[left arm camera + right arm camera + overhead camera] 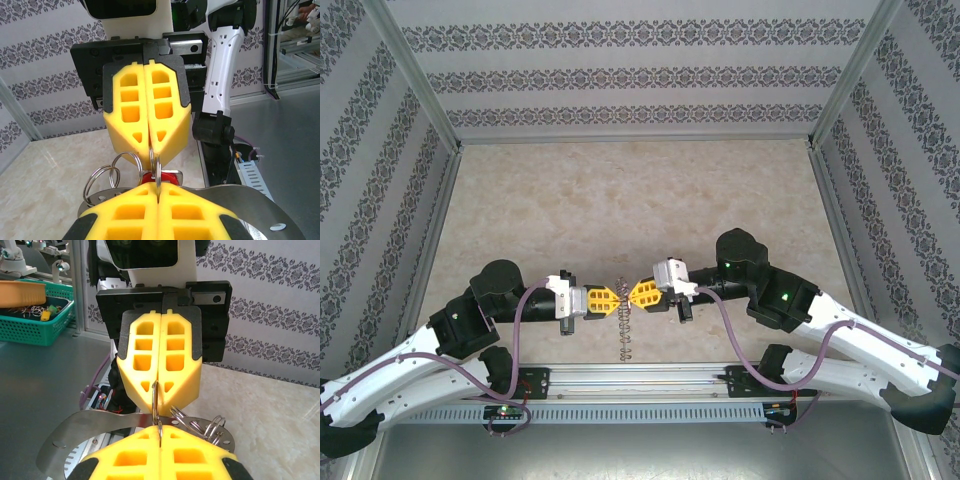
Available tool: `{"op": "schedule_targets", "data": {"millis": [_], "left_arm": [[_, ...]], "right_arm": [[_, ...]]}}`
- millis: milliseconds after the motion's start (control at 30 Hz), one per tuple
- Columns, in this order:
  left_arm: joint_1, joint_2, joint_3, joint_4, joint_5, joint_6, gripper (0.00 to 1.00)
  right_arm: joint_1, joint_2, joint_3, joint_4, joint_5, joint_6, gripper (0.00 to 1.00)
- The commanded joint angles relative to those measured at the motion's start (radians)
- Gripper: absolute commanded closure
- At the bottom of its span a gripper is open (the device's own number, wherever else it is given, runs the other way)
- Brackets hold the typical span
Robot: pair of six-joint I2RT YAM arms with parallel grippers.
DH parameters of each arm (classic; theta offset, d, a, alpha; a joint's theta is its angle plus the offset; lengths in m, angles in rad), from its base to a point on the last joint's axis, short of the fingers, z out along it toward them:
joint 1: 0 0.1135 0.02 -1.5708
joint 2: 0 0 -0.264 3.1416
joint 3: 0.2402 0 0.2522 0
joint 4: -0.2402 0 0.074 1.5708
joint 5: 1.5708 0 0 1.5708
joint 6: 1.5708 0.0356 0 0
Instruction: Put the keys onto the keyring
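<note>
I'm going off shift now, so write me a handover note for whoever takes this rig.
Left gripper: shut on a small ring, above mid-table.
Right gripper: shut, tip to tip with the left, apparently on a second small ring.
Key: its red head sits just past the left fingertips, off the table.
Keyring: the grey band lies beside the fingers, held up with them.
Done: everything is lifted and brought together.
Left: whether the key is threaded on cannot be seen; check before releasing.

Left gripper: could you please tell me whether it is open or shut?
Shut: on the left gripper, both fingers meet, pinching a small wire ring.
</note>
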Motion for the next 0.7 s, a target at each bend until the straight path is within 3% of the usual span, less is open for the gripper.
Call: {"op": "schedule_targets", "data": {"millis": [0,667], "left_arm": [[0.011,-0.009,-0.001,0.051,-0.005,0.018,1.00],[0.011,-0.005,-0.004,0.051,0.006,0.016,1.00]], "right_arm": [[-0.011,-0.006,0.036,-0.021,-0.039,0.007,1.00],[-0.016,0.006,0.046,-0.025,-0.039,0.006,1.00]]}}
